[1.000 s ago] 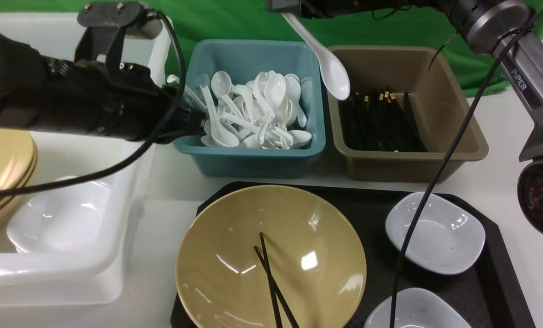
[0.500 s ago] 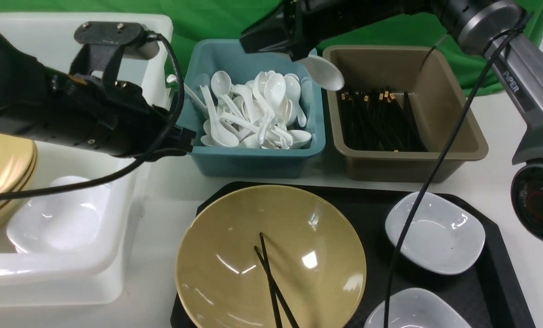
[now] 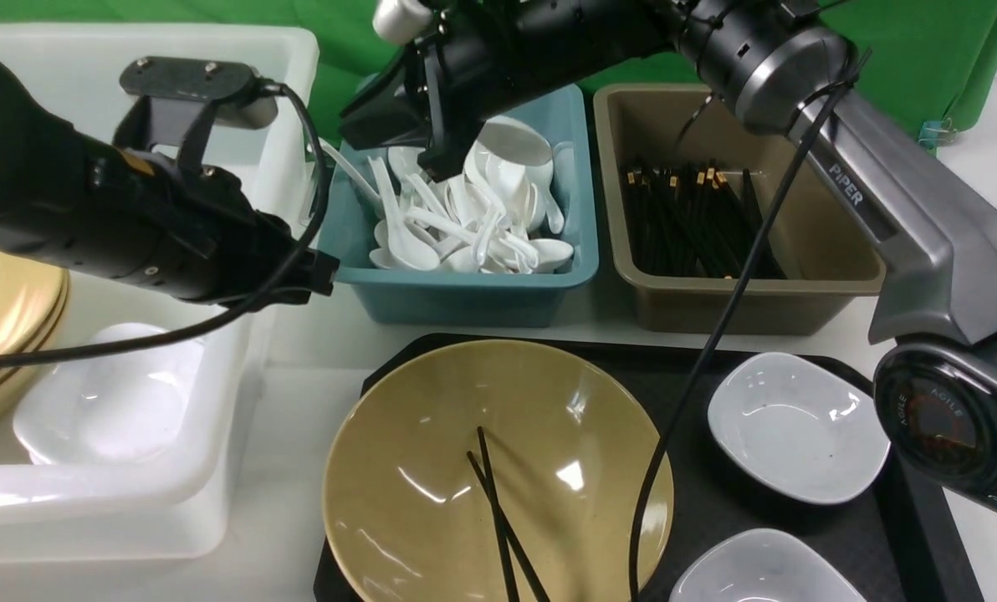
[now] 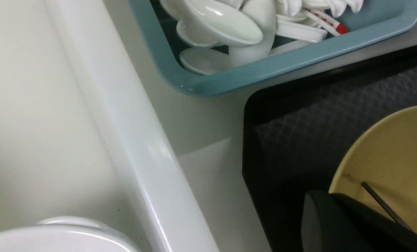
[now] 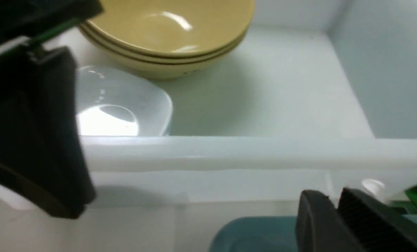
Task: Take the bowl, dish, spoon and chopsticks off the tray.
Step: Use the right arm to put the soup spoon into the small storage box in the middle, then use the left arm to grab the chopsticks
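The mustard bowl (image 3: 498, 477) stands on the black tray (image 3: 699, 368) with the two black chopsticks (image 3: 498, 518) lying in it. Two white dishes (image 3: 800, 426) (image 3: 762, 568) sit on the tray's right side. My right gripper (image 3: 419, 100) reaches over the blue tub (image 3: 473, 293), shut on the white spoon (image 3: 511, 142), whose scoop hangs just above the spoons piled there. The spoon's handle end (image 5: 373, 185) pokes past the fingers (image 5: 320, 217). My left gripper (image 3: 319, 272) is shut and empty, hovering between the white bin and the blue tub; its finger (image 4: 334, 220) shows before the bowl (image 4: 397, 157).
The white bin (image 3: 130, 468) on the left holds stacked mustard bowls (image 5: 170, 31) and a white dish (image 5: 117, 105). A brown tub (image 3: 749, 301) of black chopsticks stands right of the blue tub. The right arm's cable (image 3: 699, 368) hangs across the tray.
My right arm has swung left and down with the spoon, from above the gap between the tubs to over the blue tub. The left arm has dropped slightly.
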`<state>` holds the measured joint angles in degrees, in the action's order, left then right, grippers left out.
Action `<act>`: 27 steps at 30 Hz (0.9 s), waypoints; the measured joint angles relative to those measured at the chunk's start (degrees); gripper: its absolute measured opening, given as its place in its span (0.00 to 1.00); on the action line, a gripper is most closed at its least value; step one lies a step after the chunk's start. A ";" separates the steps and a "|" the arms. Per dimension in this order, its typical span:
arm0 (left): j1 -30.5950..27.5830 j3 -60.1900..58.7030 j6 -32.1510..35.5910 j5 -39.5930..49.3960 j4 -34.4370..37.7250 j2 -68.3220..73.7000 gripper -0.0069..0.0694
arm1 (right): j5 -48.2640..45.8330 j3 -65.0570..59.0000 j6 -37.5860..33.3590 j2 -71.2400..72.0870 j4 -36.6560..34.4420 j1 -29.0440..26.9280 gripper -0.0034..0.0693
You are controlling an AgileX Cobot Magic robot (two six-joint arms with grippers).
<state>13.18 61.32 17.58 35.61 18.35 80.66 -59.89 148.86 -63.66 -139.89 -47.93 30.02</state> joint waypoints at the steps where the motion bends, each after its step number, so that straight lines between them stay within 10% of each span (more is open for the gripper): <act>1: 0.00 0.00 -0.10 0.00 -0.03 0.00 0.07 | 1.14 0.00 1.08 0.00 0.78 0.00 0.13; 6: 0.00 0.04 -0.58 0.00 -0.01 0.00 0.07 | 6.07 0.00 4.27 0.00 2.22 0.00 0.17; 15: 0.00 0.04 -0.83 0.65 0.44 -0.07 0.07 | 6.70 0.07 9.80 0.23 2.70 0.00 0.55; 20: 0.00 0.04 -0.83 4.46 1.94 -2.24 0.07 | -3.48 2.19 24.26 4.23 8.59 -1.76 0.29; 27: 3.05 0.04 -2.58 11.51 11.07 -4.54 0.07 | -8.78 -2.76 46.43 22.84 39.31 -3.88 0.06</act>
<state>16.23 61.36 15.00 47.13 29.42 76.13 -68.67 146.10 -17.23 -117.05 -8.62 26.14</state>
